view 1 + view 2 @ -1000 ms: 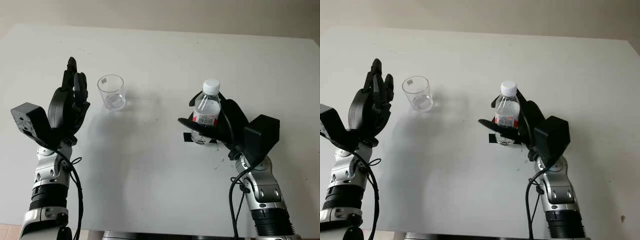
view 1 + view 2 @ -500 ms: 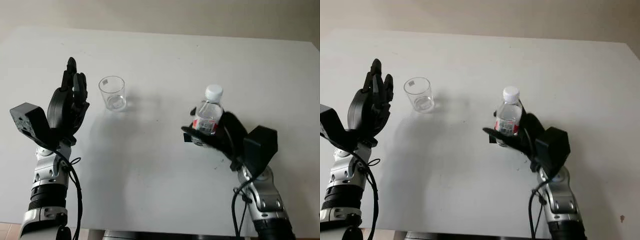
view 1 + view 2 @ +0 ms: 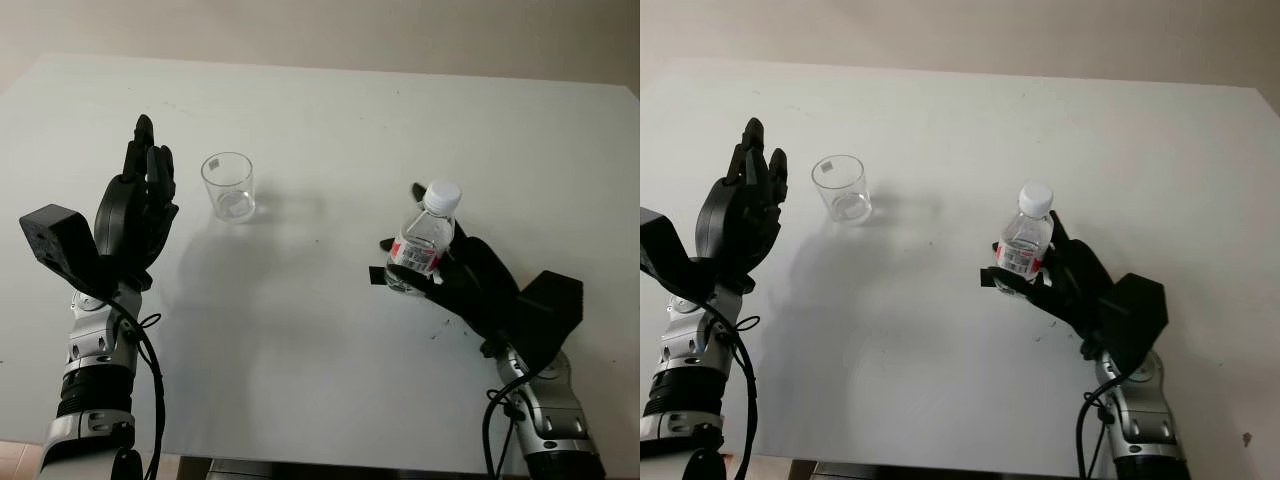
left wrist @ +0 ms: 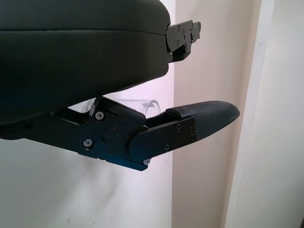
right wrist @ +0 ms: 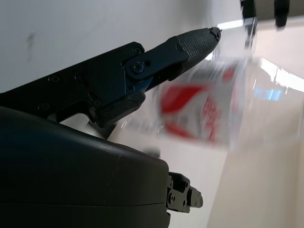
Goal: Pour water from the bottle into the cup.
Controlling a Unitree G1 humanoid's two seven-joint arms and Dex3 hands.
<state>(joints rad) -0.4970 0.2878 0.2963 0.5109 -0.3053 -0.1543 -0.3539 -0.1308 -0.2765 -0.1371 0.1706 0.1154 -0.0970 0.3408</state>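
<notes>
A clear plastic water bottle (image 3: 422, 243) with a white cap and a red label leans to the right at the table's right side. My right hand (image 3: 445, 280) is opening around its lower part. In the right wrist view a finger (image 5: 185, 47) crosses the blurred bottle (image 5: 209, 111). An empty clear cup (image 3: 229, 186) stands upright at the back left. My left hand (image 3: 140, 205) is open and raised just left of the cup, not touching it. The cup's rim (image 4: 142, 101) peeks past that hand in the left wrist view.
The white table (image 3: 300, 350) spans the whole scene. A small strip of black tape (image 3: 376, 276) lies on it by the bottle's base. A wide stretch of bare table separates the cup from the bottle.
The right hand has drawn back toward me and to the right with the bottle, which went from upright to leaning right. The left hand and the cup have stayed put.
</notes>
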